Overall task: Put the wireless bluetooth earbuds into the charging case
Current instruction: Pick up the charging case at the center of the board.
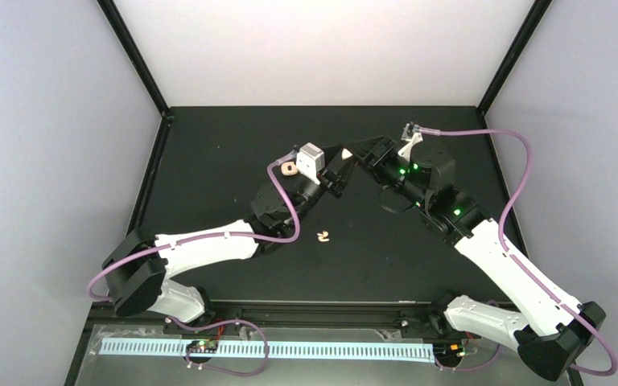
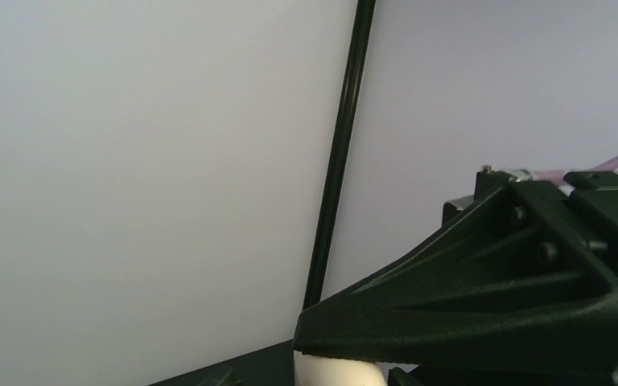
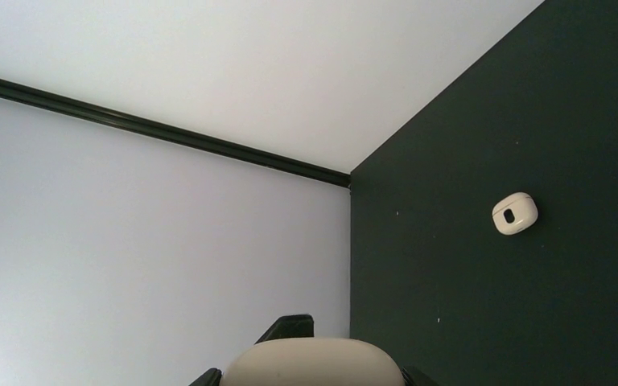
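The cream charging case [image 1: 346,153] hangs above the middle of the black mat, where both arms meet. My right gripper [image 1: 360,154] is shut on it, and its rounded shell [image 3: 314,363] fills the gap between the jaws in the right wrist view. My left gripper [image 1: 339,171] presses in from the left against the case [image 2: 338,375]. Its own fingertips just show, and its jaws stand open. Two tiny cream earbuds [image 1: 323,236] lie together on the mat in front of the arms. Another cream case, with a dark oval spot [image 3: 515,214], lies left of the left wrist.
The black mat [image 1: 209,161] is boxed in by pale walls and black corner posts [image 1: 133,52]. Purple cables [image 1: 523,173] loop off both wrists. A black rail [image 1: 314,310] and a light strip run along the near edge by the arm bases.
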Controlling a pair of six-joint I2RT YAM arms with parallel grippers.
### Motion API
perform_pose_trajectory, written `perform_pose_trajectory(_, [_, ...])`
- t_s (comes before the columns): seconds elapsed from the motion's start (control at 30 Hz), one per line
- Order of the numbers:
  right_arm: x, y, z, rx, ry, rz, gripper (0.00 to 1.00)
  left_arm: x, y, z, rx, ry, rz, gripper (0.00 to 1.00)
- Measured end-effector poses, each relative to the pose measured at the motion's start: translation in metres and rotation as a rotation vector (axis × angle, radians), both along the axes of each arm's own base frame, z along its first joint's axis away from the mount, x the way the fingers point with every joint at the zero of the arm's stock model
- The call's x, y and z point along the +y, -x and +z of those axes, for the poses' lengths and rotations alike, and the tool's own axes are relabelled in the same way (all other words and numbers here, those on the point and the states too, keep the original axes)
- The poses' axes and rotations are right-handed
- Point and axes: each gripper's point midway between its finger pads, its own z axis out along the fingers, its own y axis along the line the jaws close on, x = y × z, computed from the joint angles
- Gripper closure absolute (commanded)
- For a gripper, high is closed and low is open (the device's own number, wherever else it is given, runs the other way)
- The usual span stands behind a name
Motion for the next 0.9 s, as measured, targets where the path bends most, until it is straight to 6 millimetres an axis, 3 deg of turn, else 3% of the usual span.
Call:
perform_pose_trajectory(0.13, [0.0002,0.0003,0.0018,-0.003,-0.003,0.002,0.62,-0.0031,-0.0016,-0.0019,0.003,-0.006,-0.002,0.44])
perform_pose_trajectory(0.33, [0.0002,0.0004,0.0022,-0.004,-0.003,0.002,0.62,-0.006,-0.003,-0.0045,0.015,-0.009,-0.008,0.6])
perform_pose_trajectory(0.47, [0.0002,0.0004,0.0021,-0.004,-0.001,0.003,0.62,-0.0068,-0.0022,-0.0044,0.014,-0.01,-0.014,0.63])
perform_pose_trajectory(0.6, [0.0002,0.0004,0.0022,-0.005,-0.001,0.003,0.61,-0.0078,-0.0006,-0.0037,0.014,-0.005,-0.023,0.8])
perform_pose_trajectory(0.7, [0.0007,0.0007,0.0029,-0.008,-0.002,0.006,0.53,-0.0088,0.001,-0.0034,0.015,0.0,-0.031,0.97])
perform_pose_trajectory(0.9, [0.0053,0.0032,0.0098,-0.043,-0.003,0.04,0.24,-0.0044,0.004,-0.0004,0.006,0.003,-0.03,0.98])
